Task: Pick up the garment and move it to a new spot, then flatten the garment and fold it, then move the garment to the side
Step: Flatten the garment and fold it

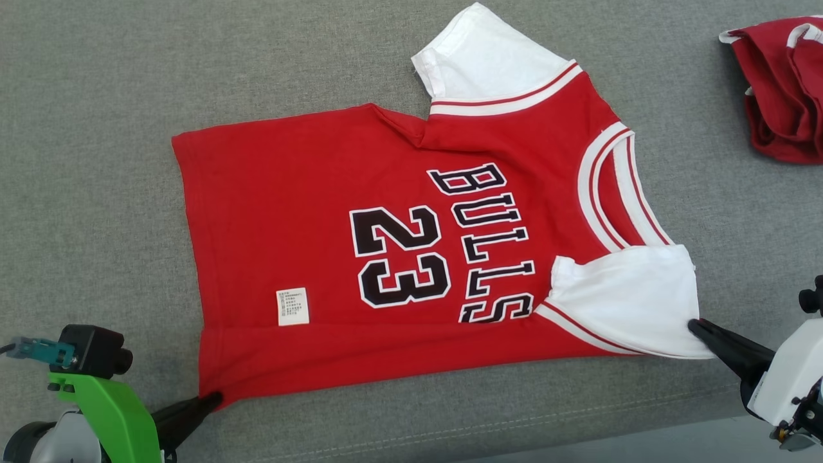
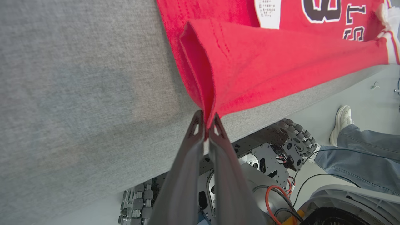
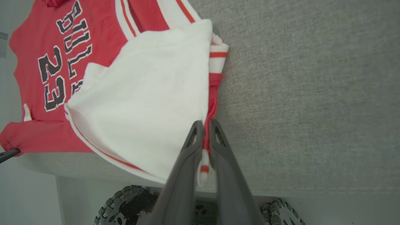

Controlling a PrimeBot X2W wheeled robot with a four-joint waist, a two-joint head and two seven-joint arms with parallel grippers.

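The red shirt lies spread across the middle of the grey table, print up, with its collar toward the right edge and its hem toward the left edge. The left gripper is clamped on the hem corner nearest the front edge. In the left wrist view its fingers press together with red cloth pinched between them, and that layer is raised off the table. The right gripper is likewise closed beside the white sleeve by the front edge. In the right wrist view the red cloth beside the striped trim is caught between its tips.

This looks like the straightening of the near long side, already folded over toward the far edge. To do it well, both arms should hold the ends of the fold steady, so the cloth between them is taut and the crease runs parallel to the front edge. Pull just enough to straighten the edge, or the body of the shirt may drag forward. Lay the held edge down where it is with the sleeve on top, and let go only once the cloth lies flat. The pucker under the far sleeve may need smoothing. The second red garment at the far right corner is well apart and should not interfere.
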